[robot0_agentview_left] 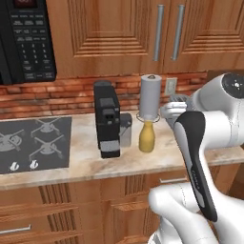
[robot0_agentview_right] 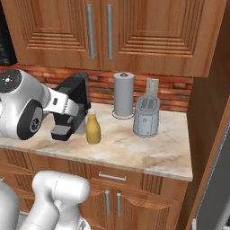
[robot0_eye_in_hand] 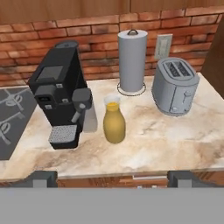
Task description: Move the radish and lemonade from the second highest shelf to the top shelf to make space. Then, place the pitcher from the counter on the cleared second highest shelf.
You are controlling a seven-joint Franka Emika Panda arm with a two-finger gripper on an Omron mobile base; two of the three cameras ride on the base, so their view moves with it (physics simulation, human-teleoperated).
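The counter (robot0_eye_in_hand: 175, 135) carries everything here. On it the coffee machine (robot0_eye_in_hand: 61, 100) serves as landmark: the paper towel roll (robot0_eye_in_hand: 132, 61) stands behind and to its right, the toaster (robot0_eye_in_hand: 176, 85) farther right, the pitcher (robot0_eye_in_hand: 114, 120) just right of it. The gripper (robot0_eye_in_hand: 112, 179) hangs released, holding nothing, short of the pitcher. Judging by this, the pitcher step is in hand; next it must advance and close around the body.

Glossy white rounded arm (robot0_agentview_left: 224, 119) links with a long black curved panel along one segment. Round grey joint cap (robot0_agentview_left: 234, 82) with small dark screw marks. Two small dark square fingertips (robot0_eye_in_hand: 41, 178) on the tool (robot0_eye_in_hand: 112, 178).
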